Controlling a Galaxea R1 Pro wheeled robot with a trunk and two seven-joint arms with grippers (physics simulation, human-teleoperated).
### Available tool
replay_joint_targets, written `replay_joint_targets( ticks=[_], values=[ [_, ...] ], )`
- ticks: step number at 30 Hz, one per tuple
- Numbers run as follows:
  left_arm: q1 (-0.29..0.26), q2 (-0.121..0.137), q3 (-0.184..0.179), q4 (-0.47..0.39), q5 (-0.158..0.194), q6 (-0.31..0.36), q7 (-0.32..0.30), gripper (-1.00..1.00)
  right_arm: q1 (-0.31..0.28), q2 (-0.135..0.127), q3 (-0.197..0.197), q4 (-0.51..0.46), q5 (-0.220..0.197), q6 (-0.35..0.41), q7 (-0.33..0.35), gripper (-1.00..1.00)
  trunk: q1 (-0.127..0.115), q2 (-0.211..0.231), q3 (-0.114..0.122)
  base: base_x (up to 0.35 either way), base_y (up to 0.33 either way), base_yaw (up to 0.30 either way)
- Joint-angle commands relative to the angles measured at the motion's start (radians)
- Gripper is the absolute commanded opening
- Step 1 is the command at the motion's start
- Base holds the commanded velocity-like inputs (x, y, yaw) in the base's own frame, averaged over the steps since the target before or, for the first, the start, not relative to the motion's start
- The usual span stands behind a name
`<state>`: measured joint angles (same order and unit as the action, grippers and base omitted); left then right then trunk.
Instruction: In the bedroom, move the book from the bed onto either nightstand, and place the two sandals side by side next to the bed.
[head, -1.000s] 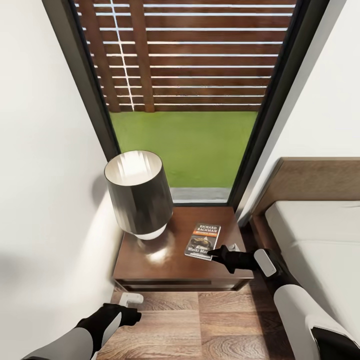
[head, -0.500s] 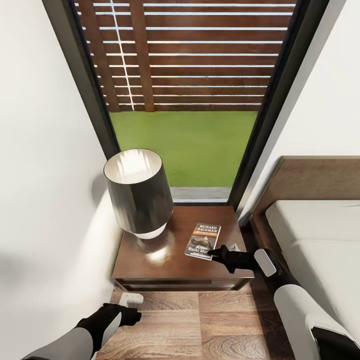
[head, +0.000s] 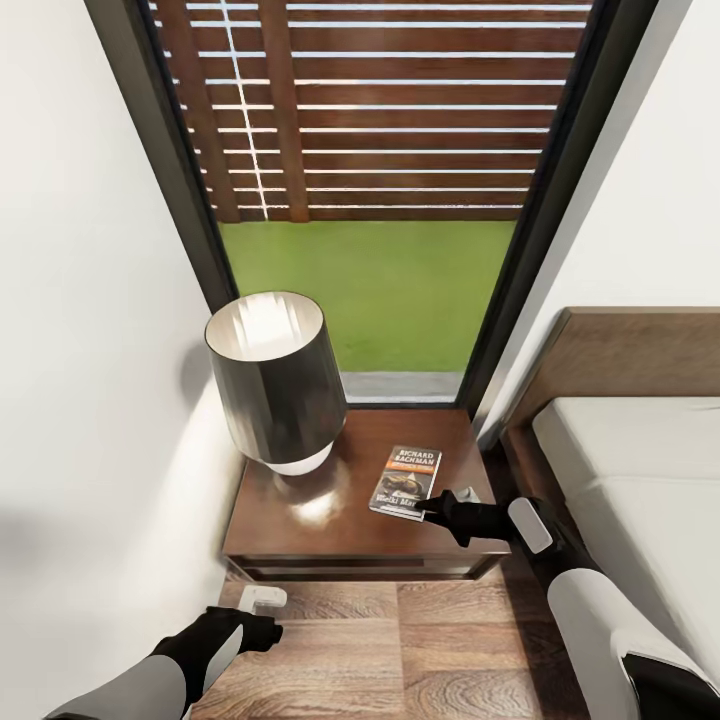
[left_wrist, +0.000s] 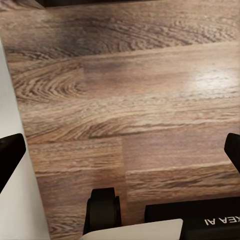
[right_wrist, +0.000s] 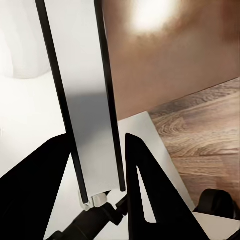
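Note:
The book (head: 406, 481) is held above the dark brown nightstand (head: 300, 535), right of a lamp. My right gripper (head: 428, 508) reaches in at the book's near edge. In the right wrist view its two black fingers (right_wrist: 150, 185) sit against both faces of the book (right_wrist: 85, 100), so the gripper is shut on it. The left gripper (head: 268, 632) hangs low over the plank floor in front of the nightstand. In the left wrist view its fingers (left_wrist: 10, 157) are spread wide, with only floor between them. The bed (head: 640, 470) stands at the right. The sandals are out of view.
A lamp with a dark cylindrical shade (head: 275, 380) takes up the nightstand's left half. A tall dark-framed window (head: 380, 200) is behind it, with white walls on both sides. A narrow strip of wood floor (head: 400, 650) runs between the left wall and the bed frame.
The whole head picture has shifted slightly, so the camera has moved a little. The book and both grippers hold their places.

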<state>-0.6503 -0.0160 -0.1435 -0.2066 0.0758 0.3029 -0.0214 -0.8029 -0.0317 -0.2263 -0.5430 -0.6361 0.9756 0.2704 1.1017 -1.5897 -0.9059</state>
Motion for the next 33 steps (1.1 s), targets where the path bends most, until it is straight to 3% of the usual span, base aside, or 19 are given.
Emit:
replay_joint_targets(
  ticks=[1, 17, 26, 33],
  values=[
    [0.0, 0.001, -0.008, -0.002, 0.008, 0.005, 0.0, 1.0, -0.001, 0.0, -0.005, 0.0, 0.01, 0.005, 0.009, -1.0, 0.0, 0.0, -0.001, 0.0, 0.0, 0.0],
    [0.0, 0.001, -0.008, -0.002, 0.008, 0.005, 0.0, 1.0, 0.0, 0.0, -0.005, 0.001, 0.01, 0.005, 0.009, -1.0, 0.0, 0.0, -0.001, 0.0, 0.0, 0.0],
    [0.0, 0.001, -0.009, -0.002, 0.007, 0.005, 0.0, 1.0, 0.0, 0.0, -0.005, 0.001, 0.01, 0.005, 0.009, -1.0, 0.034, -0.063, -0.029, 0.0, 0.0, 0.0],
    [0.0, 0.001, -0.01, -0.002, 0.007, 0.005, 0.0, 1.0, 0.0, 0.0, -0.005, 0.002, 0.01, 0.005, 0.009, -1.0, 0.034, -0.063, -0.029, 0.0, 0.0, 0.0]
  ],
)
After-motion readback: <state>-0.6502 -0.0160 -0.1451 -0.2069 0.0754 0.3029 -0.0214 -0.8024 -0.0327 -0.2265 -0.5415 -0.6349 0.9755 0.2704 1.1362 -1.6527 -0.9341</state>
